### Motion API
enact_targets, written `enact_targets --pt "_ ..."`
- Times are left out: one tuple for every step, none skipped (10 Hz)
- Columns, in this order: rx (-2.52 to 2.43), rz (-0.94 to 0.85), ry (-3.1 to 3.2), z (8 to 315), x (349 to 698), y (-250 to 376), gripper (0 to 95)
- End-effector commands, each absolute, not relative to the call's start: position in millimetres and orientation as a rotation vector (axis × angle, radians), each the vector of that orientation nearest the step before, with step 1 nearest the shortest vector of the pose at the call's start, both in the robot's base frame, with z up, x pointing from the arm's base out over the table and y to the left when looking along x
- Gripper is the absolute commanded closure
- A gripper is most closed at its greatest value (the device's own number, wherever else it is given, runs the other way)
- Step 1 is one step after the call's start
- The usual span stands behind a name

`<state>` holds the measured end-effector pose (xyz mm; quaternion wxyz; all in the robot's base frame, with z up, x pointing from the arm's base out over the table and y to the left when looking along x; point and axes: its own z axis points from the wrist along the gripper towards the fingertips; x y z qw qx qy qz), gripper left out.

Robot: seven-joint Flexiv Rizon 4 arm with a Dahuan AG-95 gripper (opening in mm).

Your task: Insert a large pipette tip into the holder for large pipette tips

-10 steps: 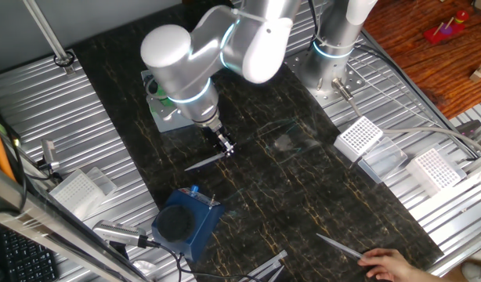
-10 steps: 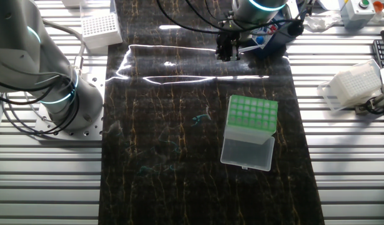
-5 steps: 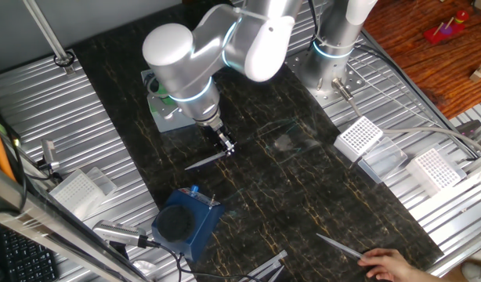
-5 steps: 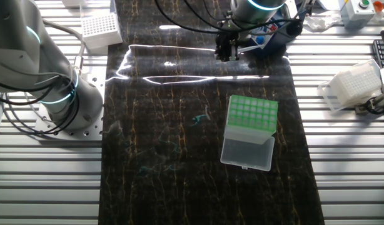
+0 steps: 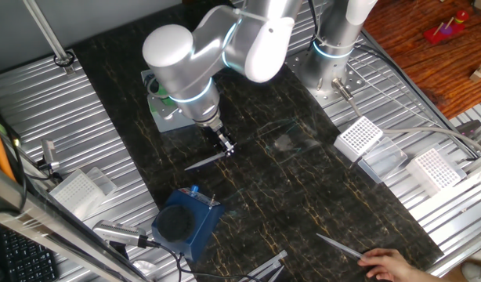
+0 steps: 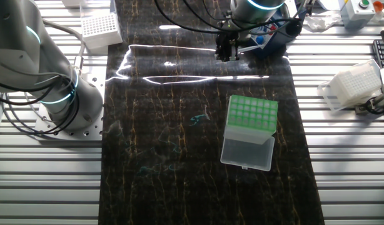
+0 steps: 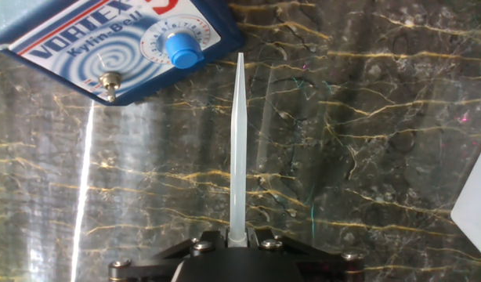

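A dark marble-patterned surface (image 5: 303, 188), veined in gold, lies between ribbed aluminium rails. Over it the arm's fingers (image 5: 223, 146) are closed on the wide end of the large pipette tip (image 7: 236, 149), a slim translucent whitish cone. In the hand view it runs straight out from between them to its point, which ends just short of a blue vortex mixer (image 7: 119, 43) with a round blue knob. In one fixed view the tip slants low over the surface, near the mixer's round black top.

The holder for large pipette tips (image 6: 249, 131), a translucent grey-blue box with a bright green grid of holes, stands well apart from the fingers in the other fixed view.

Three white perforated racks are visible: two (image 5: 359, 137) (image 5: 434, 169) on one side, one (image 5: 74, 192) on the other. A second pipette tip (image 5: 338, 246) is held in a person's hand (image 5: 389, 265) at the edge.
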<state>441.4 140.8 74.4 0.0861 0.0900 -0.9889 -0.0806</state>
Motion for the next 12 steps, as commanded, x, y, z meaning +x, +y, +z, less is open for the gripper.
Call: enact_targets --pt "0.270 -0.241 -2.950 74.4 442.0 141.2 95.0" --pt "0.270 -0.242 -2.953 74.4 442.0 141.2 95.0" --pt "0.270 -0.240 -2.953 74.4 442.0 141.2 95.0" --pt "0.271 -0.238 -2.955 74.4 442.0 141.2 95.0" --pt "0.269 -0.237 -2.957 74.4 442.0 141.2 95.0" --pt "0.268 -0.236 -2.956 74.4 442.0 141.2 95.0" --pt "0.266 -0.236 -2.957 74.4 442.0 141.2 95.0" --pt "0.267 -0.235 -2.959 74.4 442.0 141.2 95.0" --pt "0.267 -0.236 -2.960 74.4 442.0 141.2 95.0" --pt "0.247 -0.235 -2.961 74.4 442.0 141.2 95.0" --pt "0.235 -0.232 -2.977 74.4 442.1 141.2 95.0" --pt "0.228 -0.233 -2.984 74.4 442.1 141.2 95.0"
